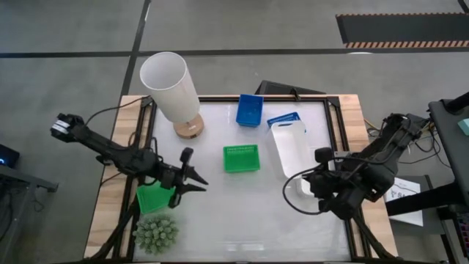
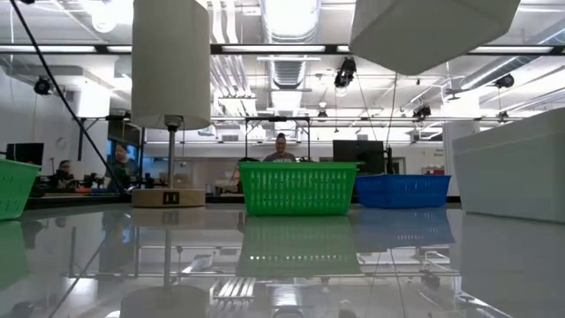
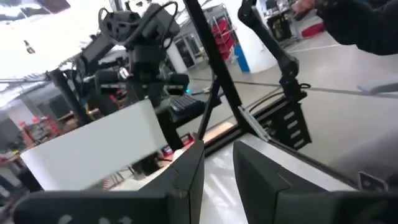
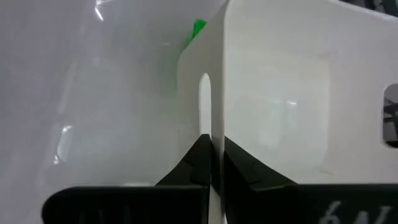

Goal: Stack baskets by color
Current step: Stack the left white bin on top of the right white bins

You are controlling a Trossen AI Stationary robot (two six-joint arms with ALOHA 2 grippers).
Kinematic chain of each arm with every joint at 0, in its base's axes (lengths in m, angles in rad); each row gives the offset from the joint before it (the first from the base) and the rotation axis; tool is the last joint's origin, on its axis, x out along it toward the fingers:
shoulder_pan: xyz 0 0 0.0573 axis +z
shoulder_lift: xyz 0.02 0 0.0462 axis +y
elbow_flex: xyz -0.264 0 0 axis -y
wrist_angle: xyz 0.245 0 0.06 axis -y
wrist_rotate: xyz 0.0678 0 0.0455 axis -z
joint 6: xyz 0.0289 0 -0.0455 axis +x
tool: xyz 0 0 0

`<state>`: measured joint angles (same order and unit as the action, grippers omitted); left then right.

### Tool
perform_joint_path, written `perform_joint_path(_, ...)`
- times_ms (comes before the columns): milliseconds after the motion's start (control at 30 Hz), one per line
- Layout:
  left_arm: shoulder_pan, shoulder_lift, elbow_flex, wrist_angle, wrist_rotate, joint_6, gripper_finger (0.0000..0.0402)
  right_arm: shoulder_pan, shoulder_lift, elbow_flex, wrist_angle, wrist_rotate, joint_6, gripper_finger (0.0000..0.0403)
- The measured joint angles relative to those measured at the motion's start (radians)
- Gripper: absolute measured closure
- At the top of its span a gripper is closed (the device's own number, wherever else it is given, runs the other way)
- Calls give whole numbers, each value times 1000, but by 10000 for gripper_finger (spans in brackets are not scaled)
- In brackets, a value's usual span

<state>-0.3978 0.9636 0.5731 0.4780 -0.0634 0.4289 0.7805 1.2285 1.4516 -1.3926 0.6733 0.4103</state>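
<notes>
Our right gripper point(image 4: 211, 163) pinches a white basket point(image 4: 280, 93) by its end wall, at 4 o'clock on the table, lifted for stacking. Left gripper point(image 1: 192, 178), at 8 o'clock, we can't tell.

We were in a large open lab or workshop hall. Above us ran an exposed ceiling point(image 2: 291, 53) with bare ducts, pipes and long strip lights. The floor point(image 1: 66, 44) was plain grey concrete marked with dark lines, and a yellow-and-black hazard strip point(image 1: 403, 29) lay at one edge. Beyond the glossy white table point(image 1: 242, 213) we saw people point(image 2: 281, 148) seated at desks with monitors point(image 2: 357, 155). Another robot arm point(image 3: 134, 37) on a dark frame stood further off, with loose cables running about.
</notes>
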Motion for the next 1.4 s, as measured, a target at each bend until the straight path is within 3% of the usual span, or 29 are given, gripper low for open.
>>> perform_joint_path(167, -1, -16, -42, 43, 0, 37, 332, -1, 14, -33, -19, 15, -8, 394)
perform_joint_path(367, -1, -1, -79, 81, 0, -44, 332, 1, 15, -86, -39, 3, 19, 394)
perform_joint_path(667, -1, 33, -88, 219, 0, -135, 332, 13, -23, -146, -176, -151, 322, 394)
perform_joint_path(967, -1, 55, -83, 237, 0, -135, 332, 136, -21, -163, -173, -270, 475, 394)
perform_joint_path(1200, -1, 55, -86, 248, -7, -127, 332, 247, 1, -169, -177, -258, 590, 394)
perform_joint_path(1400, -1, 55, -86, 248, -28, -125, 332, 263, 17, -211, -176, -244, 599, 394)
